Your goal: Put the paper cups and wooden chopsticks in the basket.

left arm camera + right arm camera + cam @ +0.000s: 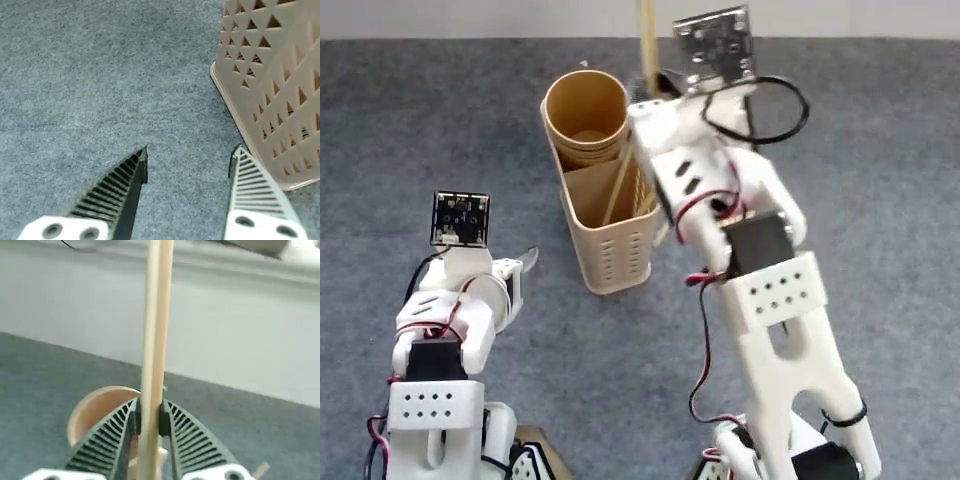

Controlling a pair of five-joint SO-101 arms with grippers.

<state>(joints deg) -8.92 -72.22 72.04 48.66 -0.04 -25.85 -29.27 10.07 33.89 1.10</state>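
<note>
I am watching the right gripper (150,405) pinching the wooden chopsticks (156,330) between its ribbed fingers (110,440). The fingers are pressing in from both sides, and the sticks are standing nearly upright, rising well above the grip. From the high view, this arm is hanging over the far end of the basket (612,262), with the sticks pointing up past its wrist camera. The basket is standing upright on the grey carpet (440,120) between the two arms. The stacked paper cups (585,112) are sitting in its far end, mouth up, just beside the right gripper. Another chopstick (617,190) is leaning at a slant inside the nearer part of the basket. The rim of the top cup is showing behind the right fingers in that arm's wrist view. The left gripper (187,157) is hovering low over bare carpet with its fingers spread apart and nothing between them. Its pale finger (255,190) is sitting close to the basket's lower corner, and I cannot tell whether the two are touching. The dark finger (120,187) is farther out over the carpet.
</note>
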